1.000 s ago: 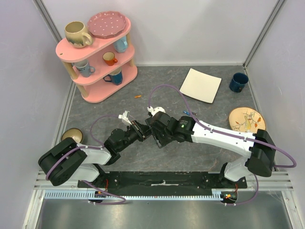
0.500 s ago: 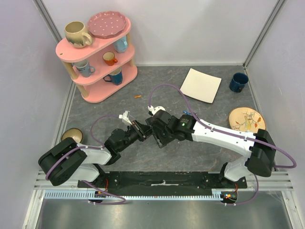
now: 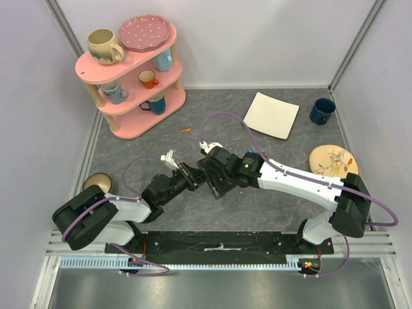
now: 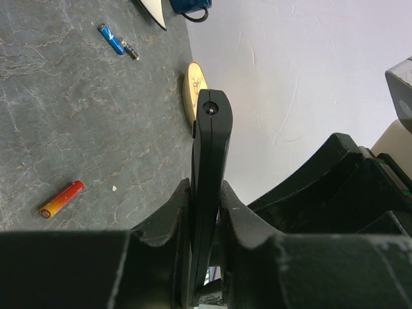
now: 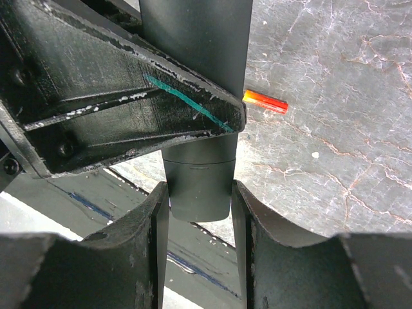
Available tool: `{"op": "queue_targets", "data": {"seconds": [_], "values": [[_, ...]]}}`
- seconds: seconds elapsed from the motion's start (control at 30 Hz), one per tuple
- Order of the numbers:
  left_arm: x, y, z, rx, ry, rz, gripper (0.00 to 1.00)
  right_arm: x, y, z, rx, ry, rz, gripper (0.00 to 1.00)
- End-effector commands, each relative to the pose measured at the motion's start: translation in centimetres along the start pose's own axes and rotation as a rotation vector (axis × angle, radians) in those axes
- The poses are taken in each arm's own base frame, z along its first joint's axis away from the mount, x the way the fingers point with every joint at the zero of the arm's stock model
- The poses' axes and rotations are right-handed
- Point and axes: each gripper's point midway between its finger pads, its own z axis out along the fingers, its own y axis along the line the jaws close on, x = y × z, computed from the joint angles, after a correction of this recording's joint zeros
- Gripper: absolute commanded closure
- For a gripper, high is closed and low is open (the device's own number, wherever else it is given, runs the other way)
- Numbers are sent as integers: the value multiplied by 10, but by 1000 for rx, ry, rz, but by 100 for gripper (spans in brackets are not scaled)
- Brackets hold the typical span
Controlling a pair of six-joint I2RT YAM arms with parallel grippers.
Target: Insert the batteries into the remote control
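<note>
- Barely anything has changed since a second ago. The right arm's wrist has crept a hair toward the table's far-left corner, and the left arm looks the same to me.
- Both arms meet over the middle of the table [image 3: 129, 154], a bit nearer the near edge, with the remote control [image 4: 211, 129] between them and off the surface.
- The left gripper [image 4: 206, 188] is clamped tight on the remote. From its wrist cam you see the remote edge-on, squeezed between the two fingers [image 4: 168, 219].
- The right gripper [image 5: 199, 188] has the remote's end sitting between its fingers [image 5: 243, 219]. They're about halfway apart and look pressed against both long edges.
- An orange-red battery [image 4: 62, 199] is lying on the table right by the grippers.
- A blue battery [image 4: 111, 38] and a dark battery [image 4: 131, 51] lie side by side further out, toward the right edge.
- That same orange-red battery [image 3: 186, 130] sits on its own near the pink shelf [image 3: 129, 77] in the far-left corner.
- Also on the table: a white square plate [image 3: 271, 114] and a dark blue mug [image 3: 322, 111] near the far-right corner, plus a round bird coaster [image 3: 333, 161] by the right edge.
</note>
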Motion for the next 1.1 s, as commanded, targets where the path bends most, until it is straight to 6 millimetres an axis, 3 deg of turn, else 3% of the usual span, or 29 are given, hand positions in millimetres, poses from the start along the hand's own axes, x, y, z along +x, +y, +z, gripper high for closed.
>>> {"op": "queue_targets", "data": {"seconds": [0.0, 0.2, 0.37, 0.5, 0.53, 0.7, 0.93, 1.07], "values": [[28, -86, -12, 319, 144, -22, 98, -58, -22, 7, 103, -196, 60, 78], [30, -85, -11, 316, 149, -22, 98, -60, -22, 6, 99, -202, 61, 78], [27, -80, -11, 299, 125, -21, 98, -51, -21, 5, 70, -192, 52, 73], [24, -77, -8, 281, 110, -5, 98, -41, -22, 1, 50, -177, 45, 60], [28, -66, -4, 224, 129, -4, 98, -38, -22, 0, 47, -169, 42, 58], [24, -64, 5, 168, 118, 52, 98, -31, -14, -11, -14, -165, 27, 45], [16, -57, 12, 125, 85, 58, 98, -18, 1, -23, -103, -137, -15, 34], [9, -49, 16, 84, 73, 78, 98, -21, 4, -45, -128, -161, -27, 30]]}}
